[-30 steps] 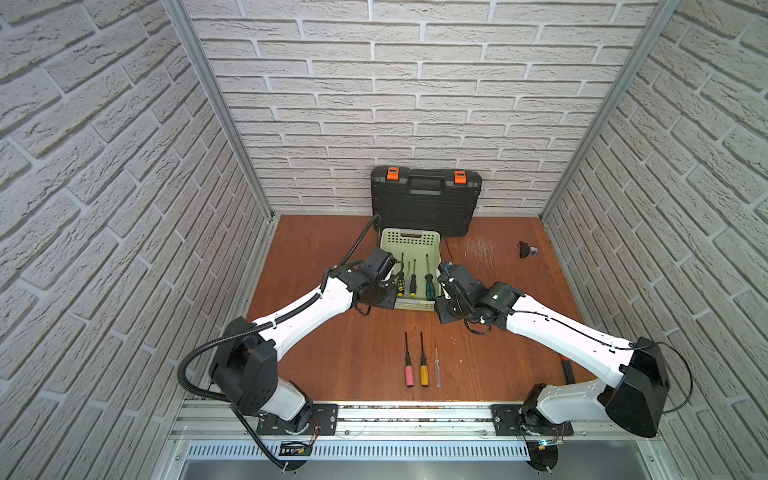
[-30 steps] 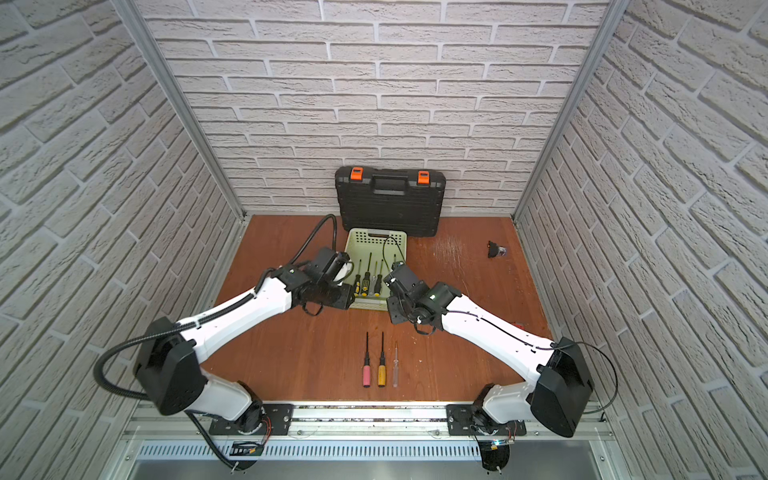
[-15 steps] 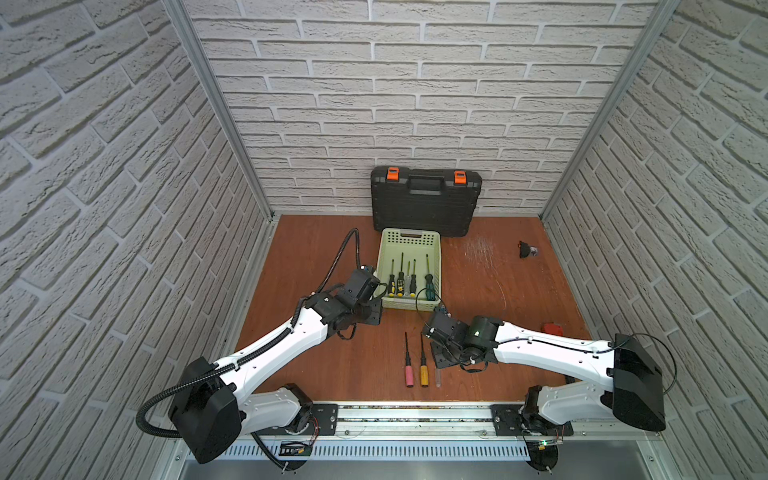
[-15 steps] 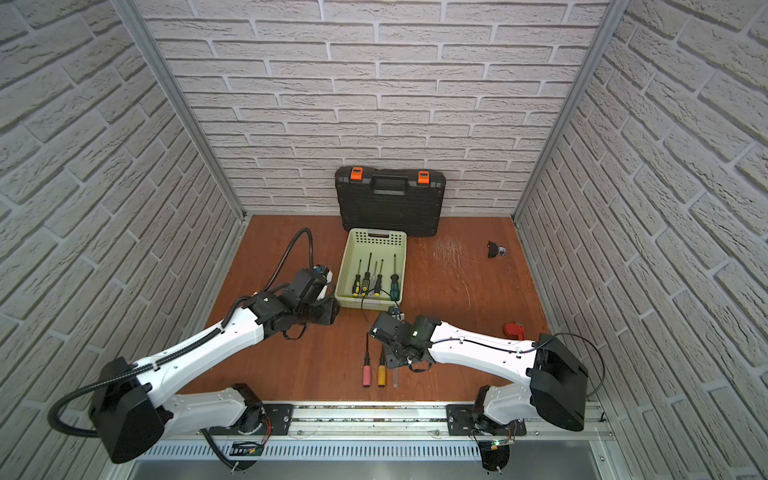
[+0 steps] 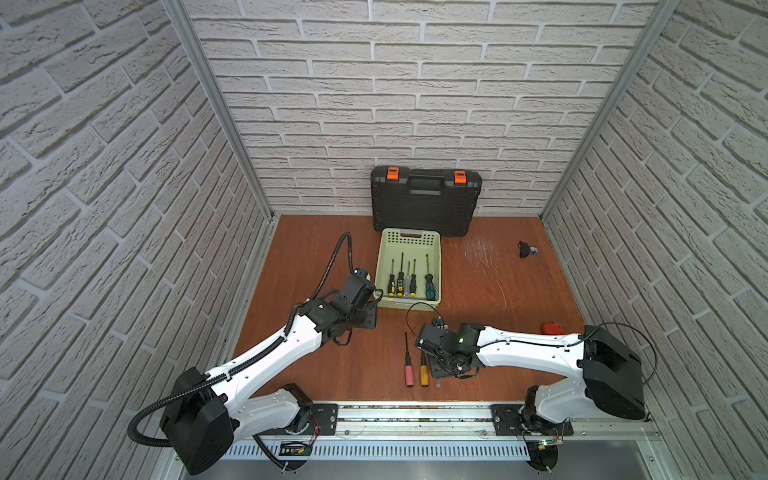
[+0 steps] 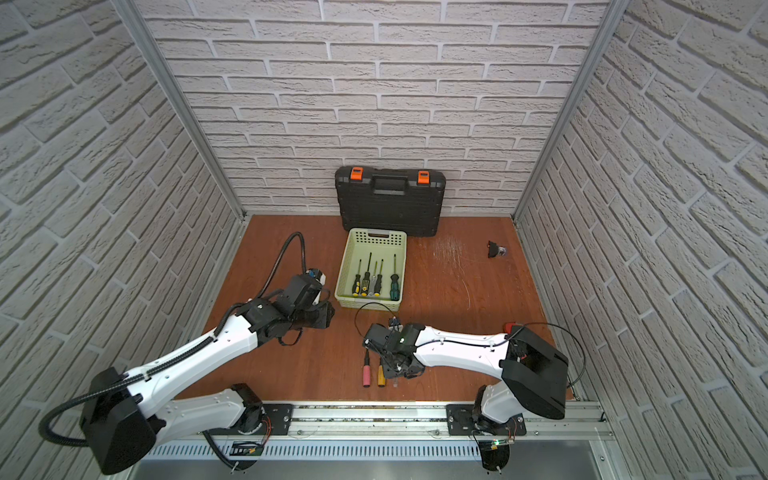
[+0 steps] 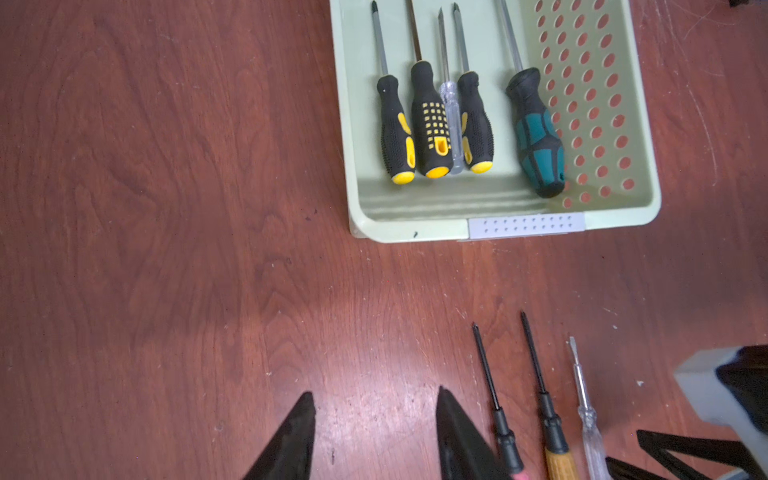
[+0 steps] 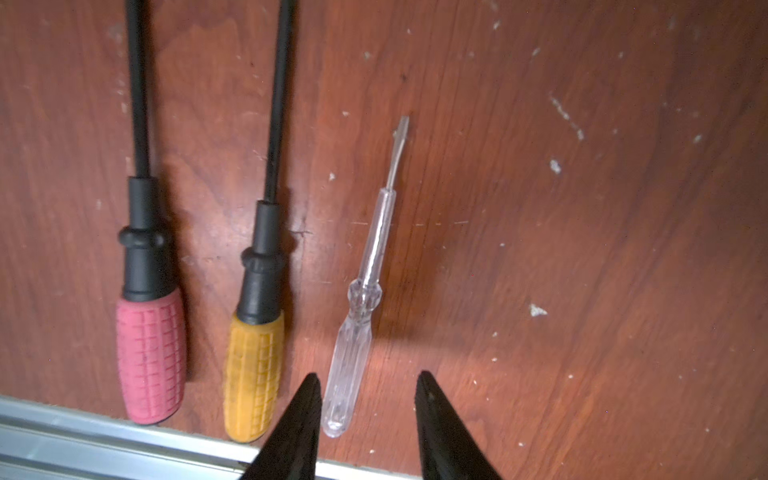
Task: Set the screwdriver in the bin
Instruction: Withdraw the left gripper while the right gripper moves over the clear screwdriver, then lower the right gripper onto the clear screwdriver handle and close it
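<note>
The pale green bin [image 5: 380, 266] [image 6: 345, 266] [image 7: 415, 232] holds several screwdrivers lying side by side. Three more screwdrivers lie on the wooden table near the front rail: a pink-handled one [image 5: 409, 372] [image 8: 149, 357], a yellow-handled one [image 5: 424, 372] [image 8: 253, 374] and a small clear one [image 8: 357, 332]. My right gripper [image 8: 368, 376] [image 5: 438, 370] is open low over the clear screwdriver, whose handle end lies between the fingers, close to one of them. My left gripper [image 7: 375, 392] [image 5: 365, 320] is open over bare wood beside the bin's near left corner.
A black toolcase [image 5: 426, 205] with orange latches stands against the back wall behind the bin. A small black object [image 5: 527, 249] lies at the far right and a red item [image 5: 552, 328] by the right arm. The aluminium rail [image 8: 62, 436] borders the table's front.
Both grippers have drawn back from the bin toward the front. The right one came down over the loose screwdrivers, and the left one moved off to the bin's near left.
</note>
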Controlling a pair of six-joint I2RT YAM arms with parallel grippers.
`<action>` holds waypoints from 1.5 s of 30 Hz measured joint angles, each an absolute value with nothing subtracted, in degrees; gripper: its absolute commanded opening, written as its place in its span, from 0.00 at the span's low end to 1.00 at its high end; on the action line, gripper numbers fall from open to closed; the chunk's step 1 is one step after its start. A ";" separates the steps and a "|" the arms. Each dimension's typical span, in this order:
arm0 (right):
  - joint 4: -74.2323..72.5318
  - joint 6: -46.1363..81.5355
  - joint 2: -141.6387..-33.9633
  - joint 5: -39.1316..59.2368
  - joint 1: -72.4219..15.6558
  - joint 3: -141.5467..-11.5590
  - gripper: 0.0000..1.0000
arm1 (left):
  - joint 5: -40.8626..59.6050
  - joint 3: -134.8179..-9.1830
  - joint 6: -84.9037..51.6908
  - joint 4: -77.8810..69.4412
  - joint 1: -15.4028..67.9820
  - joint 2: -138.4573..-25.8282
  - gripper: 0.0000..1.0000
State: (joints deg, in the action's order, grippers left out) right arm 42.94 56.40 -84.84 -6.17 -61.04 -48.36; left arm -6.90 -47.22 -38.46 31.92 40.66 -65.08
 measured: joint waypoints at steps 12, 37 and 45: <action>39.46 56.58 -88.84 -3.75 -61.04 -48.14 0.33 | -7.75 -47.16 -39.31 32.23 40.49 -64.99 0.49; 40.07 57.25 -89.69 -3.25 -61.01 -48.25 0.06 | -9.21 -47.18 -39.48 33.56 38.98 -64.69 0.49; 47.53 56.73 -81.62 -4.03 -60.45 -50.39 0.05 | -9.39 -47.99 -37.93 34.79 38.17 -64.62 0.49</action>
State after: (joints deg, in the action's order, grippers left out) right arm 47.53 56.73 -81.62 -4.03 -60.45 -50.39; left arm -9.39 -47.99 -37.93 34.79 38.17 -64.62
